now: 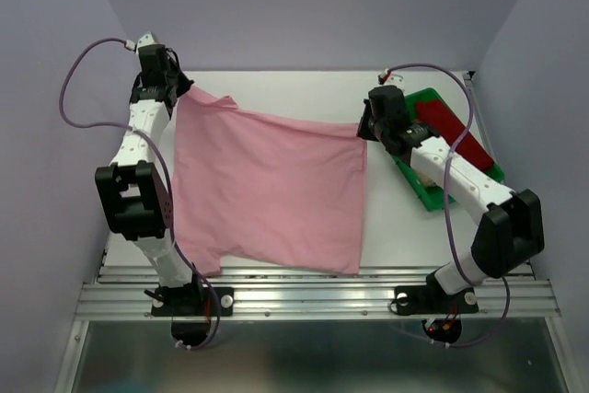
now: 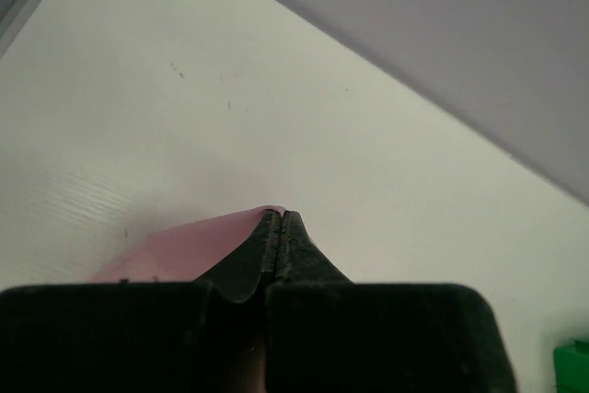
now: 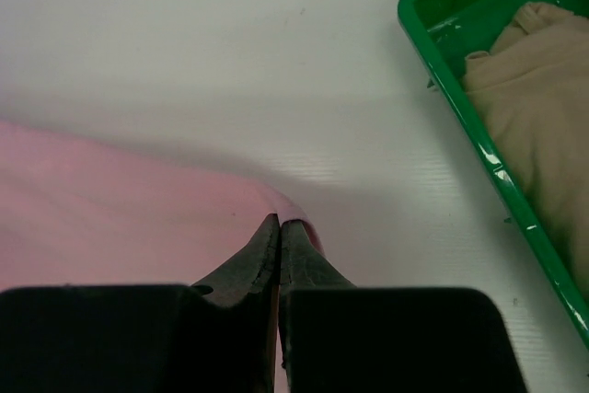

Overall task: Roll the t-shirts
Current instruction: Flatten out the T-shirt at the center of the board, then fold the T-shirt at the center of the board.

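Across the middle of the white table hangs the light pink t-shirt, stretched between the two raised grippers. It reaches from the left side almost to the near edge, and one sleeve points toward the near left corner. Its far edge runs between the two arms and is lifted well above the table there.

Along the right edge sits a green tray, angled toward the far right corner. It holds a dark red t-shirt and, nearer the front, a crumpled beige t-shirt.

The left gripper is near the far left corner, its jaws pressed together on a corner of the pink cloth. The right gripper is just beside the tray's left rim and pinches the shirt's far right corner in the same way, with no gap between its fingers.
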{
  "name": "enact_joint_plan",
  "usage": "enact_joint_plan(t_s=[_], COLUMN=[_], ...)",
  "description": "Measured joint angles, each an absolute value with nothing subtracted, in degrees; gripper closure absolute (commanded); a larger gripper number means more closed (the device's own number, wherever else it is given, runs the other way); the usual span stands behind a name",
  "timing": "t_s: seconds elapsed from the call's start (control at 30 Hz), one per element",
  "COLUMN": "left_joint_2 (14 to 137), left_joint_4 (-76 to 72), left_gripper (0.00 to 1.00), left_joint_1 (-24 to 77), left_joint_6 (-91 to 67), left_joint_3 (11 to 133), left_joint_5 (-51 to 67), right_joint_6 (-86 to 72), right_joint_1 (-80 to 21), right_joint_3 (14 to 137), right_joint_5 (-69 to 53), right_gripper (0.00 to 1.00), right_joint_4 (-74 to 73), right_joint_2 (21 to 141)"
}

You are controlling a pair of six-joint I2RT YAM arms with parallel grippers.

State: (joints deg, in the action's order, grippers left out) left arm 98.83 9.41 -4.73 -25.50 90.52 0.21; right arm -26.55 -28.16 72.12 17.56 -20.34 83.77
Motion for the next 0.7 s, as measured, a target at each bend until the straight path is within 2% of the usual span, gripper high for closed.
enact_joint_plan(t_s=[0.3,0.7], left_joint_2=[111.7,120.7], left_joint_4=[7.2,7.2], left_gripper=[1.0,1.0], left_joint_1=[-3.0,-1.6], left_joint_6=[-25.7,-25.7], left_joint_3=[97.1,112.9], left_joint_5=[2.3,4.3], right_joint_6=[-26.7,-26.1], right_joint_1=[-21.1,-19.4], right_joint_3=[72.3,78.0], right_joint_5=[15.7,13.8], right_gripper=[0.99,0.99], right_joint_4=[-16.6,-13.2], right_joint_2=[96.1,103.2])
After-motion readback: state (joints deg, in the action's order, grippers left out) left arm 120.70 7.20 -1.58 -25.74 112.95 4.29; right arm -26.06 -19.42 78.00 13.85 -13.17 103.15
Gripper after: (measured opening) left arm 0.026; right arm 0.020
